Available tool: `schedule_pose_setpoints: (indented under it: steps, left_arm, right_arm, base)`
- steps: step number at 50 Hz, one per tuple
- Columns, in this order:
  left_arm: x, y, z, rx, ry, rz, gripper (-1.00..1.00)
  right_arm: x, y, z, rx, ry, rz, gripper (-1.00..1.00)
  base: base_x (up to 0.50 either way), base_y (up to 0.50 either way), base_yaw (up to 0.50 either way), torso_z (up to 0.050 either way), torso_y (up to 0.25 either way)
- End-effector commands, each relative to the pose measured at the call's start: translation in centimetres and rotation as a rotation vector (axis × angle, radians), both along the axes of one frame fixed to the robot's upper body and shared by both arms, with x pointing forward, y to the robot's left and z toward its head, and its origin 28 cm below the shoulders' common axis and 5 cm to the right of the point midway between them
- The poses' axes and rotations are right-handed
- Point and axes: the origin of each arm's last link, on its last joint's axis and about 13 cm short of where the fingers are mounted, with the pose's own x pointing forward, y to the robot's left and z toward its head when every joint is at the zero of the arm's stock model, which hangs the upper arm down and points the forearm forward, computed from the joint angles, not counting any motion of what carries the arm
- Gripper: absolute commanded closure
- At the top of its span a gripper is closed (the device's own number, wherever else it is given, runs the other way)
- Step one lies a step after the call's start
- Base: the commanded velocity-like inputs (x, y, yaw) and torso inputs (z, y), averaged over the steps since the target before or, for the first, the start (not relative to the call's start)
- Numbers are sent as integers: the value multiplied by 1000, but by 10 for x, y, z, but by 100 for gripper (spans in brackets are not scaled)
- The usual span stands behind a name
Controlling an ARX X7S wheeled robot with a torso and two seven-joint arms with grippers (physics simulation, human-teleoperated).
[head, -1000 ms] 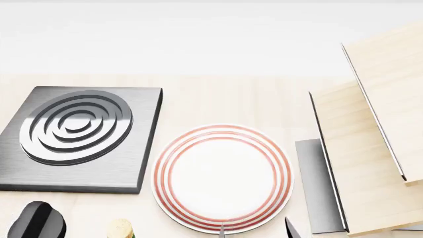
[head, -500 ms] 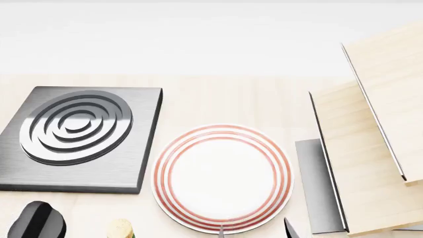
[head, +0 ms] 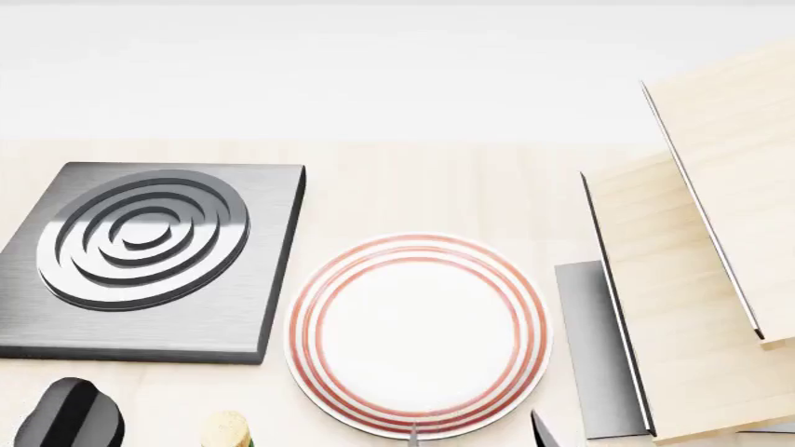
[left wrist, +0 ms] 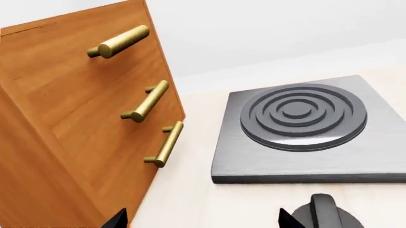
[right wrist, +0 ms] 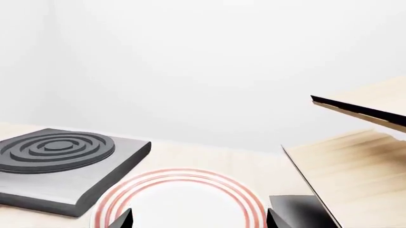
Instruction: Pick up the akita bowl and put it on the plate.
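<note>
The akita bowl is out of view in every frame. The plate (head: 418, 335), white with red rings round its rim, lies flat on the light wooden counter with nothing on it. It also fills the lower middle of the right wrist view as the plate (right wrist: 180, 199). My right gripper (right wrist: 199, 221) is open, its two dark fingertips spread over the plate's near edge. The head view catches only the tips of the right gripper (head: 478, 434). My left gripper (left wrist: 203, 221) is open above bare counter, between a wooden cabinet and the burner.
A square dark grey burner (head: 149, 256) with concentric rings sits left of the plate, a black knob (head: 69, 414) in front of it. A wooden cabinet (left wrist: 70, 142) with brass handles stands beside the burner. Pale wooden panels (head: 695, 279) and a grey sheet (head: 597, 345) stand on the right.
The right gripper's fingertips have shifted a hair to the left at the bottom of the head view. Nothing else has moved.
</note>
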Motion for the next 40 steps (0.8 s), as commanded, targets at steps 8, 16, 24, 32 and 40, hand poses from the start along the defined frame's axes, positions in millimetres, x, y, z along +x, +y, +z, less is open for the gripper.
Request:
schedule_pose_setpoints:
  steps: [8,16,24,32,40]
  left_arm:
    - [-3,1,-4,-33,43,-52,-100]
    - [-3,1,-4,-56,44,-61,-100]
    - [-4,4,-6,-44,37,-18,-100]
    - [-3,4,-9,-41,66,-10,-100]
    - [-2,6,-12,-51,84,14,-100]
  right_arm:
    - [0,0,-1,-3,3,1,-100]
    - [0,0,-1,-3,5,1,-100]
    - [0,0,-2,-3,6,1,-100]
    - [0,0,-2,-1,8,2,-100]
    - [0,1,-3,-5,12,6,-100]
  base:
    - [0,0,0,0,0]
    - [0,0,0,0,0]
    - [0,0,0,0,0]
    - [0,0,0,0,0]
    - [0,0,0,0,0]
